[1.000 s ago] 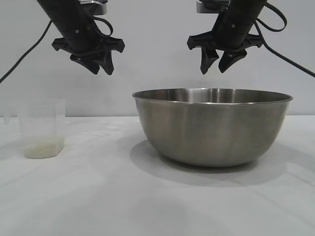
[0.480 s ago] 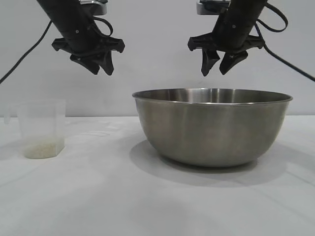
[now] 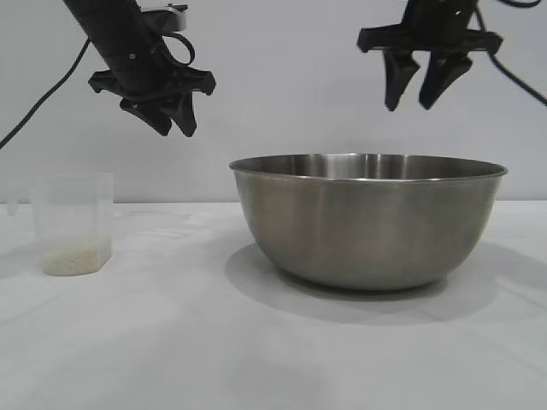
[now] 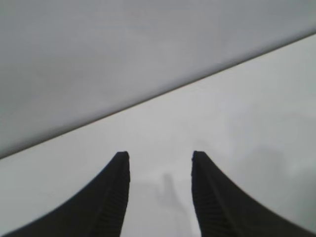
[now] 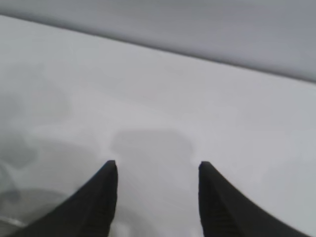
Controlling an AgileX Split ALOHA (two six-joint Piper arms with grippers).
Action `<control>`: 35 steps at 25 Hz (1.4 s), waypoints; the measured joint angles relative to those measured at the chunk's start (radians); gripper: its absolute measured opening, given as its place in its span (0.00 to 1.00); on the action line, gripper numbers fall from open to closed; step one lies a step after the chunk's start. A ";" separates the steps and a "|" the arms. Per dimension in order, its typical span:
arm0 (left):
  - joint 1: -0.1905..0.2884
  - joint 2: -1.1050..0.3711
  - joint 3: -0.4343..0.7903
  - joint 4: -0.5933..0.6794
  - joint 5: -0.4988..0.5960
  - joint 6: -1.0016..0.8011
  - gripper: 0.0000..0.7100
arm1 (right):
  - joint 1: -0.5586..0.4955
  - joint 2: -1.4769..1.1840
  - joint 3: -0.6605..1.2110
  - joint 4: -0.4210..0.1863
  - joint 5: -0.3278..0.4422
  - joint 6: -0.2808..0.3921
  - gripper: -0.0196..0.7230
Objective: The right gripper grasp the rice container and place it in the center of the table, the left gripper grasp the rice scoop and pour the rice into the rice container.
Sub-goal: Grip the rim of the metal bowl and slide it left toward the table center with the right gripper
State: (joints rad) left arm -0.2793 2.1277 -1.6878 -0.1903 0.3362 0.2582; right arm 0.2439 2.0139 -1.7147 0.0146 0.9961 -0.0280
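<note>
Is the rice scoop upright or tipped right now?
Upright: the rice scoop stands flat on the table, with the rice lying level in its bottom.

Left arm reaching in from upper left, left gripper (image 3: 173, 117) slanting downward, fingers (image 4: 112, 197) parted and empty, right arm high at upper right, right gripper (image 3: 419, 91) pointing steeply down, fingers (image 5: 98, 202) apart, holding nothing

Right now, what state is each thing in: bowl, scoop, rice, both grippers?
rice container: upright on the table, nothing gripping it.
rice scoop: upright, left of the bowl, untouched.
rice: shallow layer in the scoop, unpoured.
left gripper: open, empty, above the scoop-bowl gap.
right gripper: open, empty, above the bowl.
</note>
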 joint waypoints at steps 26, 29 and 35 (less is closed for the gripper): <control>0.000 -0.044 0.000 0.000 0.023 -0.021 0.35 | 0.003 -0.099 0.348 0.119 0.008 -0.009 0.52; 0.000 -0.044 0.000 0.000 0.023 -0.021 0.35 | 0.005 -0.076 0.348 0.124 -0.003 -0.011 0.52; 0.000 -0.044 0.000 0.000 0.023 -0.021 0.35 | 0.032 -0.049 0.348 0.121 -0.016 -0.011 0.09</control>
State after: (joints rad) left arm -0.2793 2.0834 -1.6878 -0.1903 0.3590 0.2373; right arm 0.2758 1.9653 -1.3663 0.1359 0.9800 -0.0392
